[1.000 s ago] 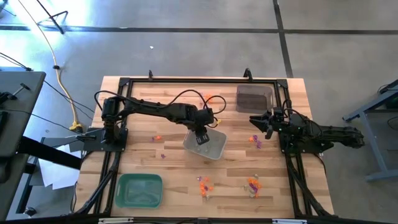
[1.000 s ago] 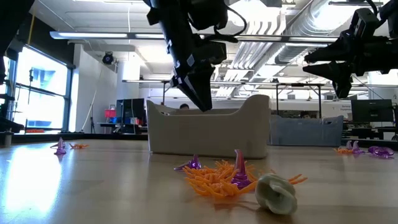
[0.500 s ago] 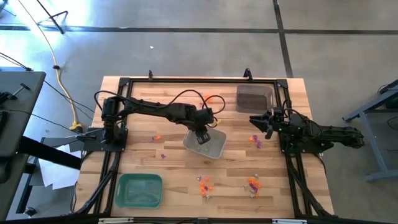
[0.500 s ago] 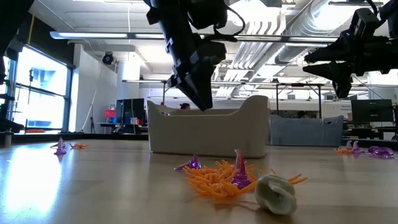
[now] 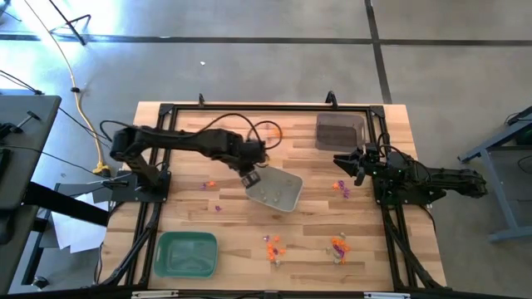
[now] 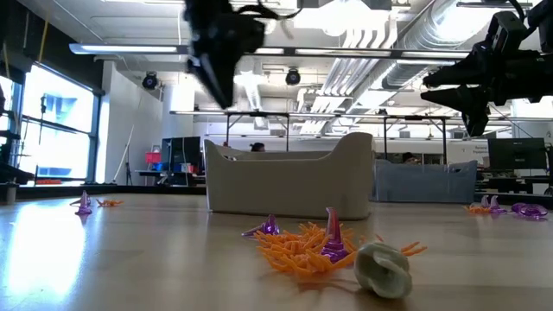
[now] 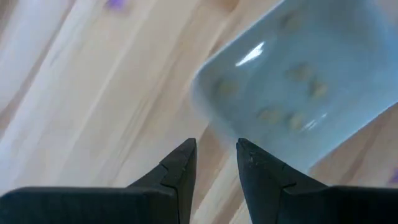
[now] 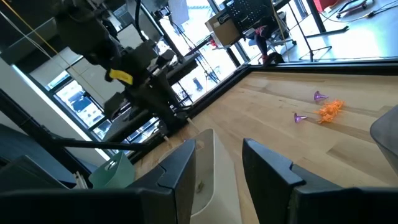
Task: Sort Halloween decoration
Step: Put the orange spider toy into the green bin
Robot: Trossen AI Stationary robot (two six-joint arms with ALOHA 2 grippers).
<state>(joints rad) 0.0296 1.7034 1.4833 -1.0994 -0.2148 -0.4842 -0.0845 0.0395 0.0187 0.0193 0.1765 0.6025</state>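
Small orange and purple Halloween decorations lie scattered on the wooden table: clusters near the front edge (image 5: 272, 247) (image 5: 337, 247), others at the right (image 5: 342, 188), left (image 5: 210, 183) and far side (image 5: 278, 130). In the low view, one pile (image 6: 307, 246) lies beside a whitish piece (image 6: 384, 268). The grey tray (image 5: 278, 191) at mid-table holds pale pieces (image 7: 298, 93). My left gripper (image 5: 249, 177) (image 7: 216, 149) hovers open above the tray's left corner, with nothing between its fingers. My right gripper (image 5: 339, 160) (image 8: 217, 152) waits open at the right, level.
A green tray (image 5: 187, 253) sits at the near left corner. At the far right stands a dark tray (image 5: 339, 131). A black frame (image 5: 249, 106) borders the table. Bare wood lies between the grey tray and the green tray.
My left gripper has risen out of the grey tray and drawn back toward the table's left edge, tipping somewhat as it went. It now hangs above the tray's left corner. The tray and the scattered pieces have stayed where they were.
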